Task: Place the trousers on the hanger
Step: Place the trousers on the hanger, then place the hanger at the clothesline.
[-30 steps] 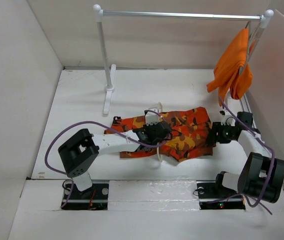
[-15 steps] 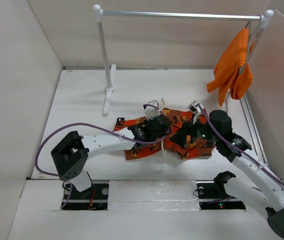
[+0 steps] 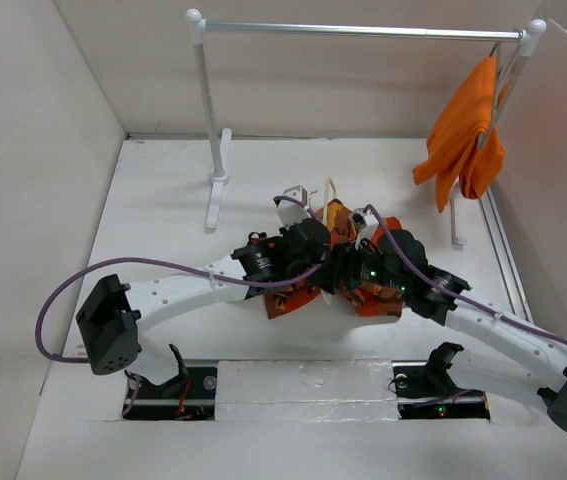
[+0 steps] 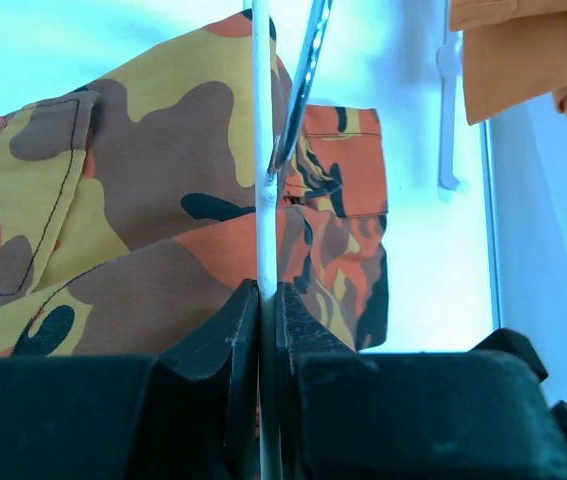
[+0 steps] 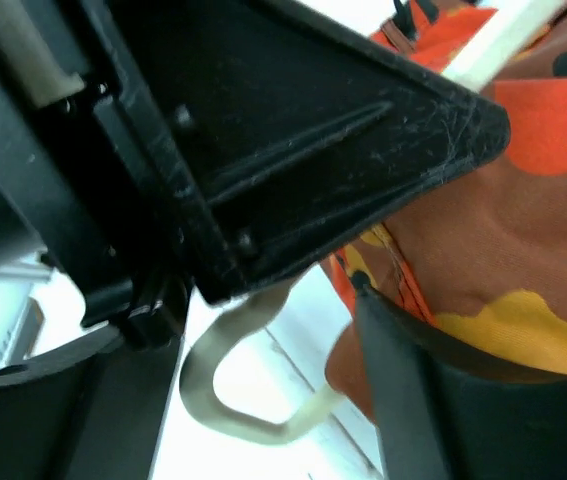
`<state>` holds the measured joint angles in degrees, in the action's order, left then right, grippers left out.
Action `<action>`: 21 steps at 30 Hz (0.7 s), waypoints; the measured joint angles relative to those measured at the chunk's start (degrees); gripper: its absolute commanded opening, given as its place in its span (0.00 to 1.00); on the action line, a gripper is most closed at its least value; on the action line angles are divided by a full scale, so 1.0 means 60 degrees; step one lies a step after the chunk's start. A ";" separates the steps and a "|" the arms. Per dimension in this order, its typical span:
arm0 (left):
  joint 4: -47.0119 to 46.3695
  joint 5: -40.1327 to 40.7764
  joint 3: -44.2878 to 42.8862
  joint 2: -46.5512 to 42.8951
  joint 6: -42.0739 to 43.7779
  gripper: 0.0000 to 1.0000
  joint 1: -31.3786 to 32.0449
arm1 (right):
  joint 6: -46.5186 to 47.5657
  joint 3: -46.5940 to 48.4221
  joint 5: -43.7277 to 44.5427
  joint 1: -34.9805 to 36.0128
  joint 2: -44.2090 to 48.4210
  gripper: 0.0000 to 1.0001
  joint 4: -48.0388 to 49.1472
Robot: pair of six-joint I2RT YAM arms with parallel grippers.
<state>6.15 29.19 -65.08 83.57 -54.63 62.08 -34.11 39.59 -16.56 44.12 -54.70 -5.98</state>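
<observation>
Trousers (image 3: 375,300) lifted off counter (image 3: 163,190), over hanger's bar, in front of rail (image 3: 363,31), under its middle stretch. Hanger (image 4: 260,150) is held up above the counter. Left pincer (image 4: 266,305) clamped tight on hanger's thin bar. Right pincer (image 5: 253,420) spread wide, gripping nothing; curved cream part of hanger between its fingers, camouflage cloth just beside one. Orange garment (image 3: 463,130) hangs at rail's right end.

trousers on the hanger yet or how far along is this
Done: the left tool is shut on a thin bar of the hanger. In hand: the right tool, jaws apart, is at the trousers, held up on the hanger. To do: straightening them on the hanger.
</observation>
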 measured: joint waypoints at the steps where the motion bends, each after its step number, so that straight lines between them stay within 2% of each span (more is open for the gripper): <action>1: 0.0029 0.0004 0.0000 -0.0062 0.0000 0.00 0.0000 | -0.0149 -0.0004 0.0124 0.0087 -0.0022 0.68 0.0106; 2: 0.0040 -0.0018 0.0000 -0.0127 0.0000 0.00 0.0000 | -0.0295 -0.0007 0.0240 0.0160 -0.0036 0.65 0.0255; 7: 0.0106 -0.0186 0.0000 -0.0452 0.0000 0.00 -0.0018 | -0.0758 -0.0036 0.0583 0.0270 -0.0157 0.64 0.1067; 10: 0.0164 -0.0244 0.0000 -0.0703 0.0033 0.00 -0.0051 | -0.0900 -0.0036 0.0623 0.0335 -0.0164 0.56 0.1468; 12: 0.0168 -0.0244 0.0000 -0.0823 0.0066 0.00 -0.0058 | -0.0951 -0.0036 0.0568 0.0382 -0.0168 0.45 0.1810; 13: 0.0164 -0.0182 0.0000 -0.0860 0.0091 0.00 -0.0076 | -0.1129 -0.0025 0.0623 0.0426 -0.0168 0.34 0.1945; 14: 0.0175 -0.0164 0.0000 -0.0907 0.0106 0.00 -0.0102 | -0.1137 -0.0025 0.0623 0.0452 -0.0168 0.34 0.1945; 16: 0.0215 -0.0149 0.0000 -0.0984 0.0138 0.00 -0.0131 | -0.1188 -0.0022 0.0641 0.0481 -0.0255 0.25 0.2120; 17: 0.0255 -0.0106 0.0000 -0.0991 0.0175 0.00 -0.0135 | -0.1224 -0.0007 0.0619 0.0492 -0.0313 0.12 0.2204; 19: 0.0310 -0.0066 0.0000 -0.1104 0.0226 0.00 -0.0182 | -0.1304 0.0022 0.0619 0.0546 -0.0423 0.01 0.2375; 21: 0.0408 -0.0029 0.0000 -0.1213 0.0324 0.00 -0.0197 | -0.1413 0.0022 0.0612 0.0612 -0.0514 0.00 0.2590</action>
<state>8.60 29.02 -65.08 76.29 -52.69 60.90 -42.59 39.72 -12.88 47.79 -57.78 9.56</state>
